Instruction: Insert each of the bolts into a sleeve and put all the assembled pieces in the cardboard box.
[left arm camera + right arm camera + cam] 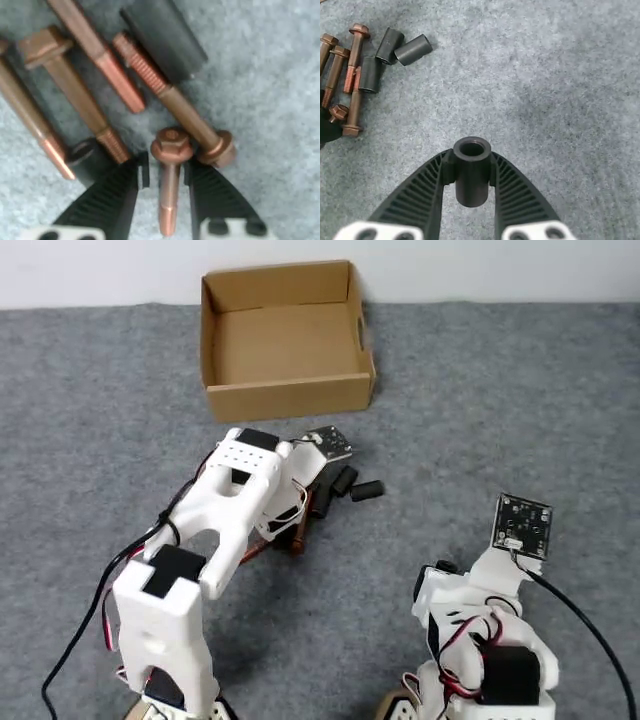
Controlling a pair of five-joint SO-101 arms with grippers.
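We see our left gripper (166,172) part open around a copper bolt's stem, other bolts (75,95) and a dark sleeve (165,35) lying just beside it on the grey carpet (270,100), our right gripper (471,167) squeezing a black sleeve (471,187) held upright, the cardboard box (285,395) well apart
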